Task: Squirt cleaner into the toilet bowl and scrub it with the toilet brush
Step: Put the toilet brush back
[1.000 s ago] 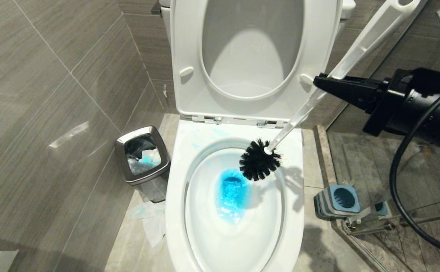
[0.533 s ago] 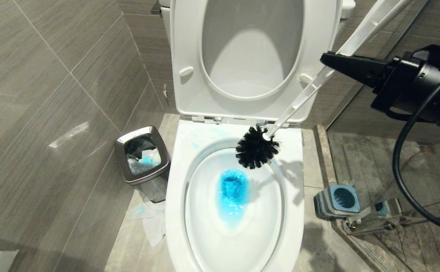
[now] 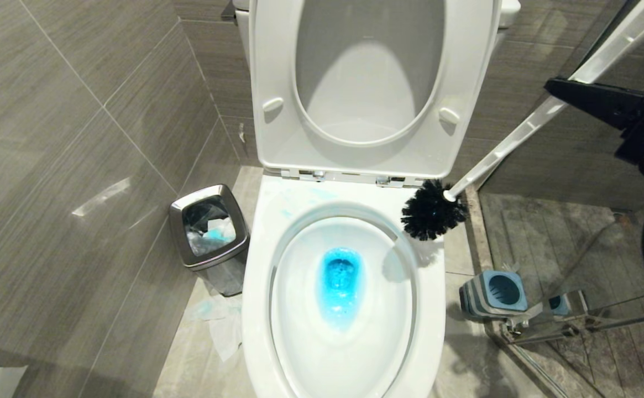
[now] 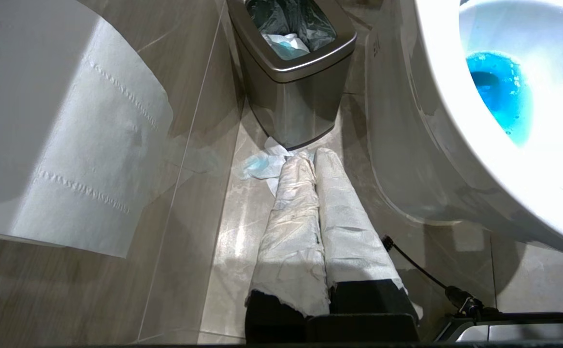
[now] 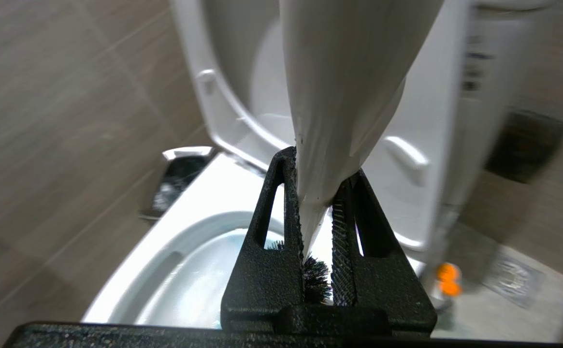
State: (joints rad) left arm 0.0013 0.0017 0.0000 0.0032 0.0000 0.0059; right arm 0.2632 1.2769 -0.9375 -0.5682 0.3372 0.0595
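Note:
The white toilet bowl (image 3: 258, 309) stands with seat and lid raised. Blue cleaner (image 3: 339, 282) tints the water in its drain, and pale blue streaks mark the rear rim. My right gripper (image 3: 555, 86) is shut on the white handle of the toilet brush (image 3: 521, 138), up at the right. The handle slants down to the black bristle head (image 3: 431, 213), which hangs above the bowl's right rear rim edge. In the right wrist view the gripper (image 5: 317, 179) clamps the handle (image 5: 349, 87). My left gripper (image 4: 312, 157), wrapped in tissue, is shut low beside the bowl (image 4: 455, 145).
The grey-and-blue brush holder (image 3: 493, 293) stands on the floor right of the bowl, by a glass partition. A small steel bin (image 3: 175, 232) with tissues sits left of the bowl, with stained tissue (image 3: 216, 320) on the floor. A toilet paper sheet (image 4: 68, 145) hangs near my left arm.
My right gripper has swung up and to the right with the brush. The bristle head has left the inside of the bowl and now hangs over its right rear rim.

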